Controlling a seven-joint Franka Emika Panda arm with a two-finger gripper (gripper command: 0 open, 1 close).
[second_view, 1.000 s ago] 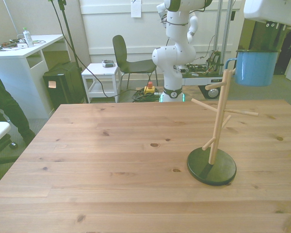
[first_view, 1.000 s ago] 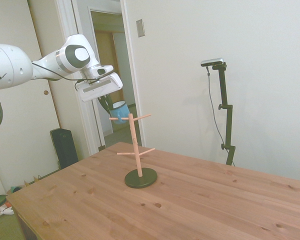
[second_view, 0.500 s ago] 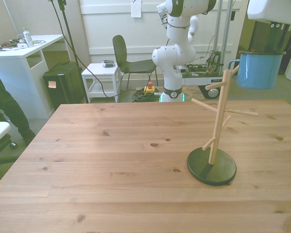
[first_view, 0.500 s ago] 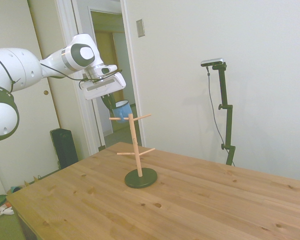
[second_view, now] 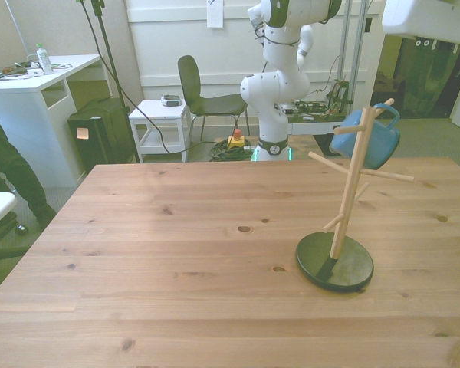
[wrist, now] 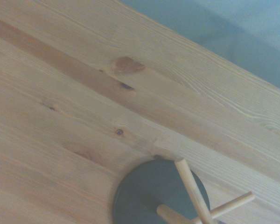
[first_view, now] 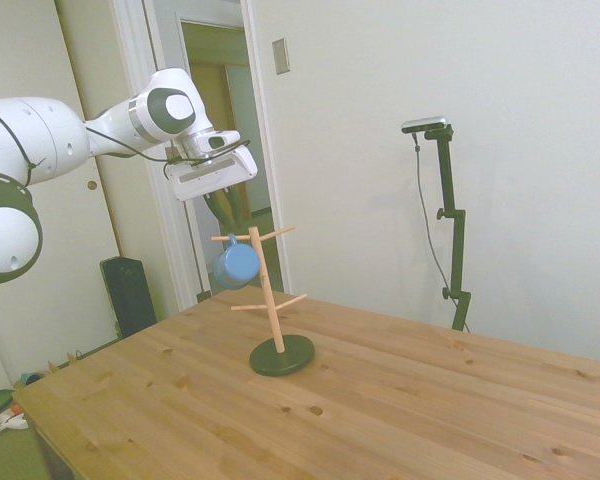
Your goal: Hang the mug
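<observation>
Most of the wooden table (second_view: 176,253) is left unoccupied; broad open room is offered toward the front view's left and near edge. The single obstacle on it is the peg stand (second_view: 345,199), set toward the front view's right, with pegs projecting on several sides at three heights. One upper peg is taken up by the hanging mug (second_view: 372,139), so passage on that side is narrowed. Open air is seen above the stand's top, below the gripper (first_view: 220,205).

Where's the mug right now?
The mug hangs tilted by its handle on an upper peg of the wooden peg stand, just below the gripper; in the front view it sits at the stand's upper right.
</observation>
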